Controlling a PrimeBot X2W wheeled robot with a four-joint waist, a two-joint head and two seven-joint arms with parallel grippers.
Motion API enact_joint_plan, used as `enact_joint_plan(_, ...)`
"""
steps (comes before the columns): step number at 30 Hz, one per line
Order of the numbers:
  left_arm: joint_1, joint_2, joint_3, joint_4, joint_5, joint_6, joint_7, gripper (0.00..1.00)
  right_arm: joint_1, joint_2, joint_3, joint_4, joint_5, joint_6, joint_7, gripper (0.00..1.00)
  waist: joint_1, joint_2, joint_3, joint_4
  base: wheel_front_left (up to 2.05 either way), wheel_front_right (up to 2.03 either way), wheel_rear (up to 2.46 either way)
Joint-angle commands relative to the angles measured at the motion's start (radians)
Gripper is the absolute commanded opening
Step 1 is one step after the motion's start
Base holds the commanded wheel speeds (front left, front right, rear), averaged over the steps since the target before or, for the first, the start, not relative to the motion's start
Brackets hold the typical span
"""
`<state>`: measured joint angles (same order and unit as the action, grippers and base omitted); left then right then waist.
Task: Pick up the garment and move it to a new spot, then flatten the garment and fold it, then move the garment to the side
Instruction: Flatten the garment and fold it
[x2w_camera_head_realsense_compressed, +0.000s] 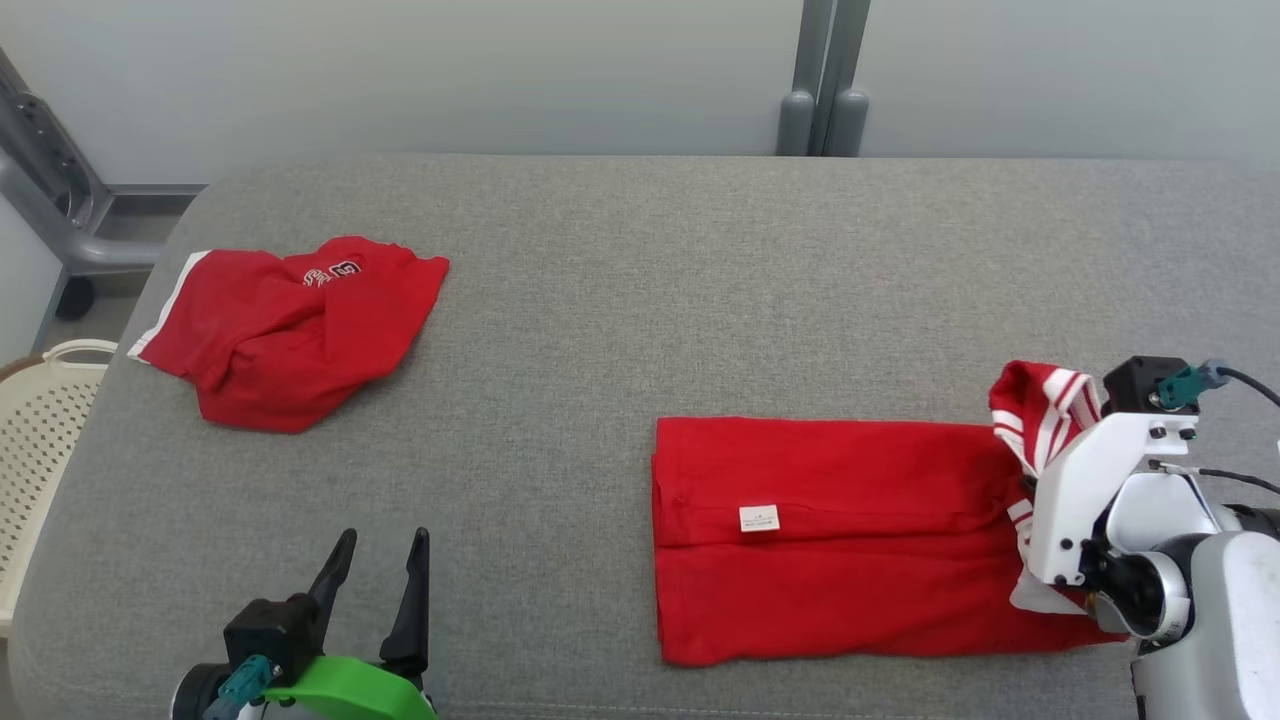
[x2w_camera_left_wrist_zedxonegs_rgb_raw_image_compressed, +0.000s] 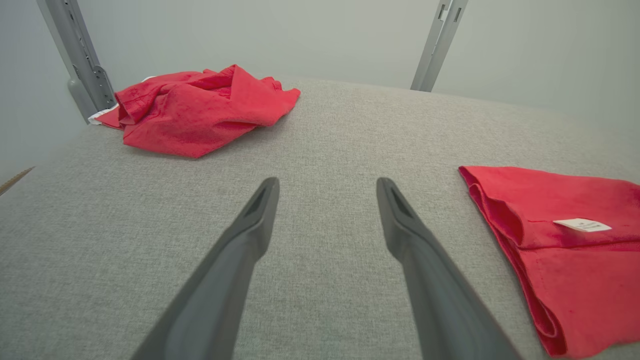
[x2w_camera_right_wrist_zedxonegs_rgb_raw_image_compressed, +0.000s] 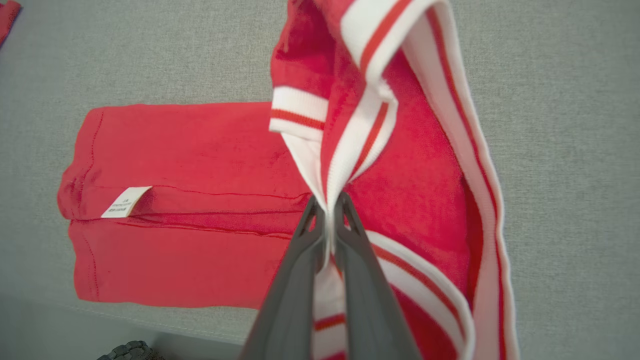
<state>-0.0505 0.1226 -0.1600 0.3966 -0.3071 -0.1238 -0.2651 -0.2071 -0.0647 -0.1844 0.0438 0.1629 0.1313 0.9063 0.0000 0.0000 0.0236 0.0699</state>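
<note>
Right wrist view: the right end effector is seen clamped on the striped trim of the red garment, whose folded body is spread on the grey worktop to the left of the fingertips. The left end effector is held with its fingers apart; a crumpled red garment lies well ahead of it, to its left.

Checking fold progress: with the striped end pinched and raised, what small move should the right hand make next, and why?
Probably carry the striped trim leftward over the flat garment, toward the white label, and lay it down. The right hand is shut on that raised end, while the rest lies flat.
</note>
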Motion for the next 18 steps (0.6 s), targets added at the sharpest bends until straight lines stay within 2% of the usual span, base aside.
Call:
enact_joint_plan(1, 0.012, 0.001, -0.002, 0.005, -0.004, -0.004, 0.000, 1.00, -0.018, 0.004, 0.018, 0.021, 0.020, -0.001, -0.013, 0.00, 0.0000, 0.0000, -0.007, 0.011, 0.00, 0.00, 0.00)
enact_joint_plan(6, 0.006, -0.001, -0.012, 0.010, -0.007, -0.006, 0.000, 1.00, -0.045, 0.013, 0.072, 0.088, 0.053, -0.001, -0.039, 0.00, 0.0000, 0.0000, -0.010, 0.029, 0.00, 0.00, 0.00)
enact_joint_plan(18, -0.027, -0.008, -0.029, 0.020, -0.007, -0.006, 0.000, 1.00, -0.181, 0.013, 0.327, 0.387, 0.255, -0.001, -0.197, 0.00, 0.0000, 0.0000, 0.002, 0.079, 0.00, 0.00, 0.00)
